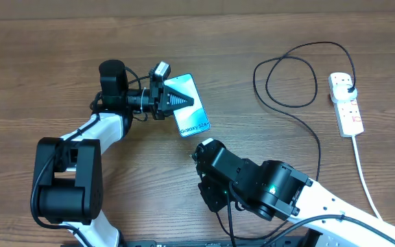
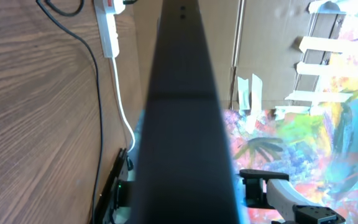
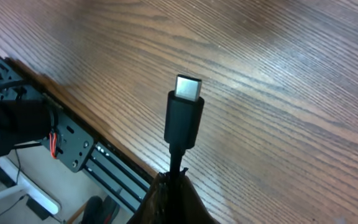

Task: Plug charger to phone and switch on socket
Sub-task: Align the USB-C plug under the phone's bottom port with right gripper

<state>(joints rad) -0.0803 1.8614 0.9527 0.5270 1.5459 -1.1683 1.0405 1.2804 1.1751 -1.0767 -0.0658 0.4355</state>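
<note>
My left gripper (image 1: 182,100) is shut on the phone (image 1: 193,116), holding it off the wooden table with its light blue screen facing up. In the left wrist view the phone (image 2: 182,118) shows as a dark edge running down the middle of the frame. My right gripper (image 3: 176,185) is shut on the charger cable just behind its small plug tip (image 3: 185,106), which sticks up above the table. From overhead the right gripper (image 1: 199,152) sits just below the phone's near end. The charger cable (image 1: 290,106) loops to the black plug in the socket (image 1: 346,104) at the far right.
The socket's white cord (image 1: 366,185) runs toward the table's front right edge. The left wrist view shows the socket (image 2: 107,28), black cable (image 2: 96,106) and white cord (image 2: 120,112) along the table. The table's front edge and a black mount rail (image 3: 73,146) are below the right gripper.
</note>
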